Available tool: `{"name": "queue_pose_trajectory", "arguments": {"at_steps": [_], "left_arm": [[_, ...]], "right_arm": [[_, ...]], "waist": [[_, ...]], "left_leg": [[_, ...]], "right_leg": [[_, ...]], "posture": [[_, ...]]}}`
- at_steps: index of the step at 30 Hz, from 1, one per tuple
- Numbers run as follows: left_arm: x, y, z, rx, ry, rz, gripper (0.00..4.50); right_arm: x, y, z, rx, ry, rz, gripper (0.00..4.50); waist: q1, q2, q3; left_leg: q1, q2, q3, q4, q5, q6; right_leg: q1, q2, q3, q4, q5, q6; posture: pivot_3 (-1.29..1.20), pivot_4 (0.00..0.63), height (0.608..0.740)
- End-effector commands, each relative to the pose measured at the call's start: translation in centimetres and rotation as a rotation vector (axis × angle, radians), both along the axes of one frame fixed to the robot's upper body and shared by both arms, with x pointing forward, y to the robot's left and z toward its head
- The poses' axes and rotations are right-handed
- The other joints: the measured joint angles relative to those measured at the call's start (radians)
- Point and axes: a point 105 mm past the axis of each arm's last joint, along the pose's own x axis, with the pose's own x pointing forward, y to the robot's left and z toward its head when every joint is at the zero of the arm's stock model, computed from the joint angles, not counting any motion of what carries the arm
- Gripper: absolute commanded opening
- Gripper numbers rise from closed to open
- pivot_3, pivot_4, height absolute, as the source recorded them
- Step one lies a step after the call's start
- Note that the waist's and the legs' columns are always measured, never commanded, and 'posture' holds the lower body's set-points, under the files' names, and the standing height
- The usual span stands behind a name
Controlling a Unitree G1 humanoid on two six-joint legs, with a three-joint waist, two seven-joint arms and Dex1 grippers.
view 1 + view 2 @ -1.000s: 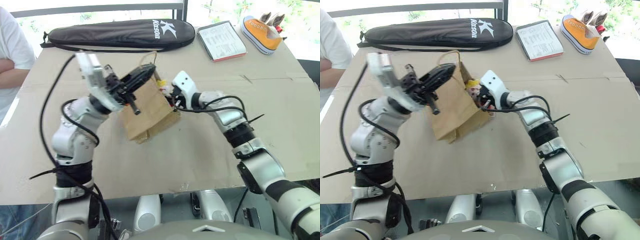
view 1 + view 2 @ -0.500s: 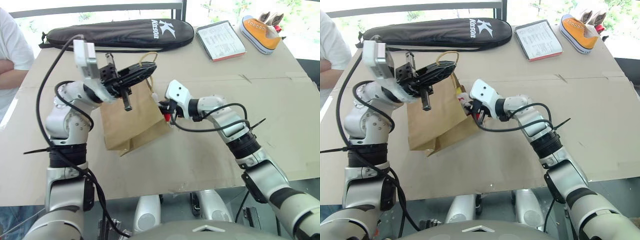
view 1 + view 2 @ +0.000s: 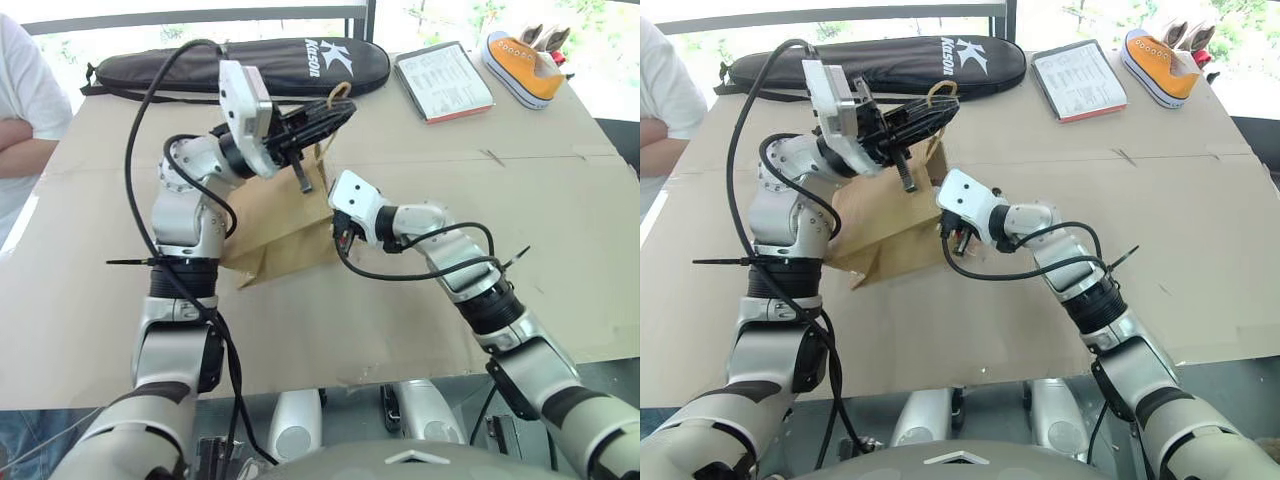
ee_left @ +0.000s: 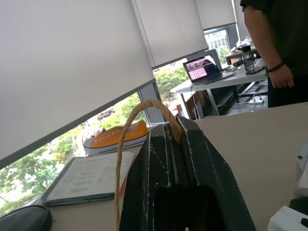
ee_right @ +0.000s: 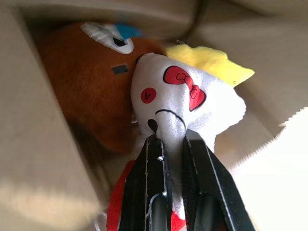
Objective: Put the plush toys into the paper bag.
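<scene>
The paper bag (image 3: pixel 283 212) lies tilted on the cardboard-covered table (image 3: pixel 560 210), its mouth raised toward the black racket bag (image 3: pixel 240 66) behind it. Much of the bag's upper face is covered by the left arm, and its opening cannot be seen from the head views.

The left gripper (image 3: pixel 325 113) is closed on one twisted paper handle (image 4: pixel 139 126) of the paper bag. In the left wrist view the loop passes between the two black fingers (image 4: pixel 161 163) and curves out to one side; the second handle cannot be made out.

The right gripper (image 5: pixel 169 139) is at the bag's mouth, on the side away from the left arm. In the head views its fingertips are hidden behind its own white housing. In the right wrist view its fingers are clamped on the white plush toy (image 5: pixel 185 98), pinching it just below the red bow. That toy has a strip of red clothing that is cut off at the frame edge.

The brown plush toy (image 5: pixel 89 94) lies touching the white one, deeper between the bag's paper walls, showing a blue and white mark. Its lower part is in shadow and hard to read.

Beyond the bag, near the racket bag, lie a notebook (image 3: pixel 442 82) and an orange sneaker (image 3: pixel 525 65). A person's arm (image 3: pixel 22 135) is cut off at the table's left edge.
</scene>
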Motion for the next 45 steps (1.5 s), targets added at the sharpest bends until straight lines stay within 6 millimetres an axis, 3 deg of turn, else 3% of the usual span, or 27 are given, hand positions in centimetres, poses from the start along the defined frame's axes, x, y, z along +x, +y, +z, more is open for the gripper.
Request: {"name": "queue_pose_trajectory", "arguments": {"at_steps": [1,6,11,14,16,17,18,25,33,37,40,45], "left_arm": [[-1.4,0.3,1.0,-0.005,-0.039,-0.005,0.0],[-3.0,0.4,0.2,-0.014,0.009,-0.02,0.0],[-4.2,1.0,-1.3,-0.006,0.03,-0.002,0.0],[-4.7,2.3,-1.9,-0.027,0.05,0.032,0.0],[-5.7,3.6,-2.5,-0.043,0.053,0.066,0.0],[-6.0,4.1,-2.8,-0.049,0.059,0.08,0.0],[-6.3,4.5,-3.0,-0.047,0.06,0.091,0.0],[-7.2,6.9,-4.0,-0.01,0.081,0.13,0.0],[-7.0,7.7,-4.1,-0.087,0.1,0.165,0.0],[-7.0,7.3,-4.1,-0.096,0.097,0.161,0.0],[-6.8,7.4,-3.8,-0.108,0.087,0.172,0.0],[-6.9,7.3,-3.9,-0.113,0.088,0.173,0.0]], "right_arm": [[-0.1,0.6,1.1,0.043,-0.035,-0.033,0.03],[0.4,2.7,1.4,0.165,0.005,0.002,0.03],[0.5,3.6,-0.5,0.13,0.053,0.092,0.03],[-0.1,3.1,-0.4,0.166,0.086,0.148,0.92],[-0.4,1.9,-0.2,0.172,0.084,0.158,2.1],[-0.5,1.4,-0.1,0.173,0.093,0.152,2.1],[-0.5,0.9,-0.1,0.172,0.095,0.146,2.46],[-1.6,-2.1,1.4,0.178,0.131,0.096,2.46],[-3.2,-5.1,1.8,0.183,0.212,0.015,2.46],[-2.5,-5.0,1.1,0.16,0.232,-0.047,2.46],[-1.8,-7.1,0.0,0.142,0.298,-0.153,2.46],[-2.7,-7.9,-2.1,0.116,0.435,-0.207,2.46]], "waist": [[-0.004,0.0,0.0],[-0.014,0.0,0.0],[-0.011,0.0,0.0],[-0.011,0.0,0.0],[-0.012,0.0,0.0],[-0.011,0.0,0.0],[-0.012,0.0,0.0],[-0.007,0.0,0.0],[-0.003,0.0,0.0],[-0.008,0.0,0.0],[-0.008,0.0,0.0],[-0.004,0.0,0.0]], "left_leg": [[0.0,0.0,0.0,0.0,0.0,0.0],[0.0,0.0,0.0,0.0,0.0,0.0],[0.0,0.0,0.0,0.0,0.0,0.0],[0.0,0.0,0.0,0.0,0.0,0.0],[0.0,0.0,0.0,0.0,0.0,0.0],[0.0,0.0,0.0,0.0,0.0,0.0],[0.0,0.0,-0.001,0.0,0.0,0.0],[0.001,0.0,0.0,0.0,0.0,0.0],[0.001,0.0,0.0,0.0,0.0,0.0],[0.001,0.0,0.001,0.0,0.0,0.0],[0.001,0.0,0.001,0.0,0.0,0.0],[0.001,0.0,0.001,0.0,0.0,0.0]], "right_leg": [[0.0,0.0,0.0,0.0,0.0,0.0],[0.0,0.0,0.0,0.0,0.0,0.0],[0.0,-0.001,0.0,0.0,0.0,0.0],[0.001,-0.001,0.0,0.0,0.0,0.0],[0.0,-0.001,0.0,0.0,0.0,0.0],[0.0,-0.001,0.0,0.0,0.0,0.0],[0.0,-0.001,-0.001,0.0,0.0,0.0],[0.0,-0.001,-0.001,0.0,0.0,0.0],[0.0,-0.002,-0.001,-0.001,0.0,0.0],[0.0,-0.001,0.0,0.0,0.0,0.0],[0.0,-0.001,0.0,0.0,0.0,0.0],[0.0,-0.002,0.0,-0.001,0.0,0.0]], "posture": [[0.0,0.15,0.74],[0.0,0.15,0.74],[0.0,0.15,0.74],[0.0,0.15,0.74],[0.0,0.15,0.74],[0.0,0.15,0.74],[0.0,0.15,0.74],[0.0,0.15,0.74],[0.0,0.15,0.74],[0.0,0.15,0.74],[0.0,0.15,0.74],[0.0,0.15,0.74]]}}
